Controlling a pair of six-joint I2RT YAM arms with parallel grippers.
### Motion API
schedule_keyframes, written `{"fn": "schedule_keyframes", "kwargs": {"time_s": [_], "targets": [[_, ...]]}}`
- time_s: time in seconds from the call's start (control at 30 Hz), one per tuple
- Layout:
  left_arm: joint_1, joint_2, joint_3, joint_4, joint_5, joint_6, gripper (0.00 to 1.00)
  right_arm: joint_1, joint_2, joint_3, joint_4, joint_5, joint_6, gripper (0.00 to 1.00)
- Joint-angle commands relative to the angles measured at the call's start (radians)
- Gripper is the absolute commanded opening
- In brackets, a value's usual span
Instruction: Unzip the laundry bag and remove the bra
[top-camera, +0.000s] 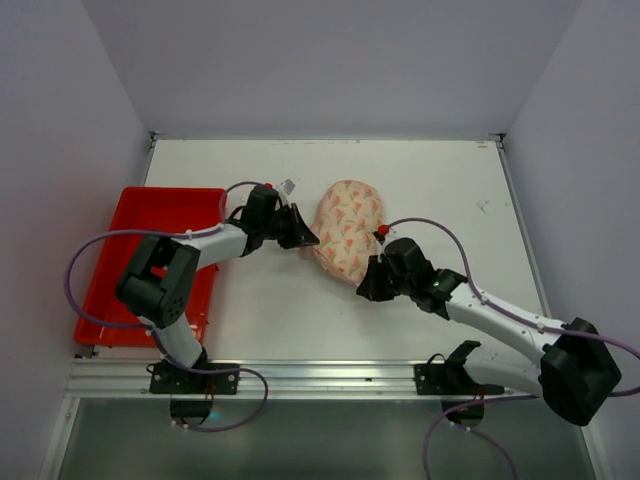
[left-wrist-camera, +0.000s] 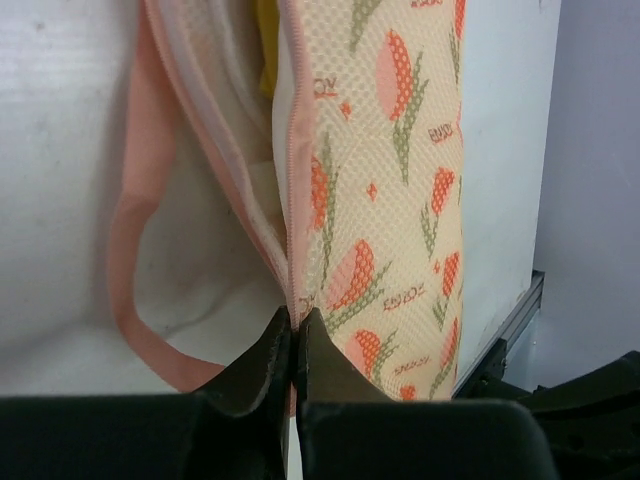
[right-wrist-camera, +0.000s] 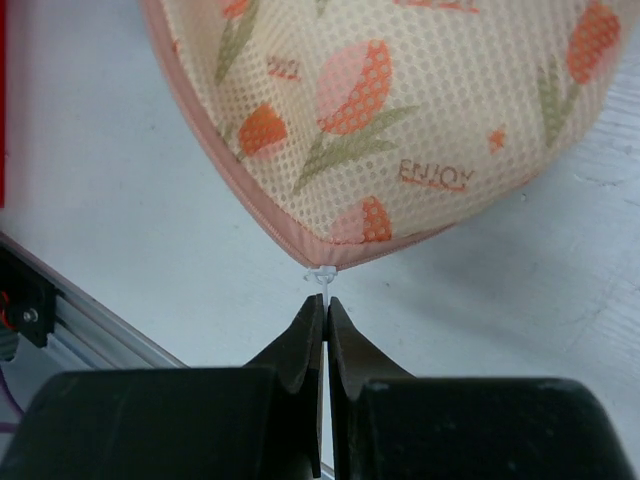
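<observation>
The pale pink laundry bag (top-camera: 348, 228) with orange and green tulip print lies mid-table. My left gripper (top-camera: 308, 240) is shut on the bag's pink zipper edge (left-wrist-camera: 294, 300) at its left side. In the left wrist view the zipper gapes open above the fingers, showing white lining (left-wrist-camera: 215, 240) and a sliver of the mustard-yellow bra (left-wrist-camera: 266, 45) inside. My right gripper (top-camera: 366, 290) is shut on the white zipper pull (right-wrist-camera: 322, 278) at the bag's near tip (right-wrist-camera: 330, 250). A pink loop (left-wrist-camera: 140, 300) hangs at the bag's left.
A red tray (top-camera: 150, 260) stands at the left edge of the table, under the left arm. The aluminium rail (top-camera: 300, 378) runs along the near edge. White walls enclose the table at the back and sides.
</observation>
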Motion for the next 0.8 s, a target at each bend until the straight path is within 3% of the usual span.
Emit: {"fn": "schedule_keyframes", "kwargs": {"time_s": [0.0, 0.07, 0.1, 0.17, 0.2, 0.3, 0.53, 0.77], "targets": [[0.049, 0.085, 0.16, -0.076, -0.011, 0.154, 0.0, 0.005, 0.04, 0.045, 0.03, -0.102, -0.03, 0.0], [0.054, 0.105, 0.209, -0.076, 0.01, 0.157, 0.15, 0.012, 0.113, 0.098, 0.111, -0.16, -0.026, 0.0], [0.055, 0.101, 0.214, -0.073, 0.015, 0.146, 0.31, 0.015, 0.143, 0.121, 0.133, -0.174, -0.014, 0.0], [0.057, 0.078, 0.196, -0.067, 0.001, 0.131, 0.5, 0.026, 0.233, 0.201, 0.18, -0.194, -0.008, 0.0], [0.063, 0.041, 0.181, -0.07, -0.024, 0.108, 0.65, 0.032, 0.261, 0.224, 0.194, -0.203, 0.0, 0.0], [0.08, -0.057, 0.078, -0.059, -0.066, 0.047, 0.76, 0.035, 0.351, 0.29, 0.272, -0.225, 0.021, 0.0], [0.074, -0.252, -0.244, 0.074, -0.109, -0.09, 0.78, 0.045, 0.48, 0.366, 0.362, -0.253, 0.047, 0.0], [0.008, -0.275, -0.301, 0.207, -0.083, -0.205, 0.7, 0.069, 0.517, 0.366, 0.369, -0.25, 0.036, 0.0]]}}
